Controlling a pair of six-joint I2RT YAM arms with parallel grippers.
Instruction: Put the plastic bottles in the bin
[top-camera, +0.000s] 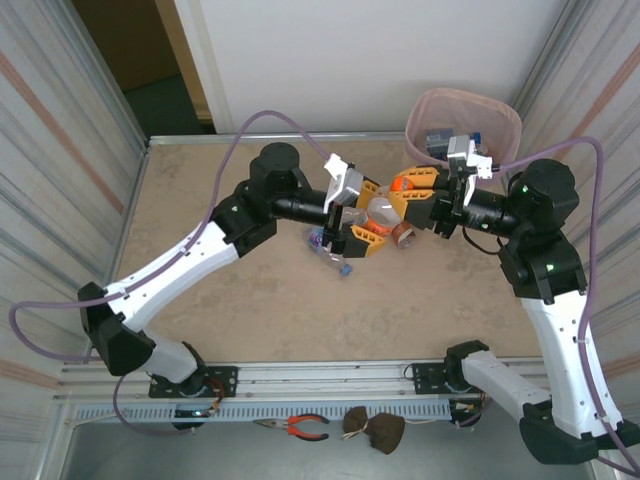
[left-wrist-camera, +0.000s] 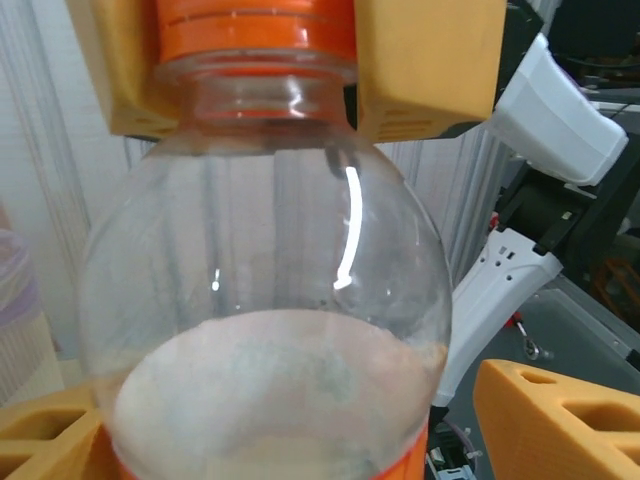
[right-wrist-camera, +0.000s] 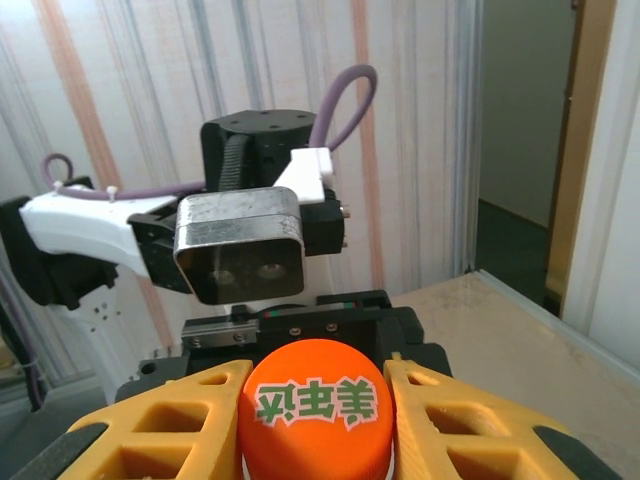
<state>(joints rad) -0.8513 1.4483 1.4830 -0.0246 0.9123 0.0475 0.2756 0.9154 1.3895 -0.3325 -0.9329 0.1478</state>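
Two grippers meet over the middle of the table (top-camera: 220, 290), both on one clear bottle (top-camera: 380, 212).

The left gripper (top-camera: 372, 215) reaches in from the left and stands open around the bottle's lower body. In the left wrist view its yellow-orange fingers (left-wrist-camera: 560, 420) sit at either side of the wide base. The one at the right of the picture is plainly off the plastic, and the one at the left is at most brushing it, so this gripper (left-wrist-camera: 300, 430) has no hold. Just below and to the left of it in the top view, a second bottle with a blue cap (top-camera: 333, 252) lies on its side on the table, apart from both grippers.

The clear bottle (left-wrist-camera: 270, 330) hangs roughly upright, with its lower body between the left gripper's fingers and its orange cap (top-camera: 398, 185) up in the right gripper.

The right gripper (top-camera: 405, 192) is closed on that cap. In the right wrist view (right-wrist-camera: 315, 405) its two fingers press on either side of the orange cap (right-wrist-camera: 315, 400), which bears green lettering.

The bin (top-camera: 505, 120) stands just behind the right gripper, at the table's far right corner. Bottles with blue labels (top-camera: 440, 140) lie inside it.
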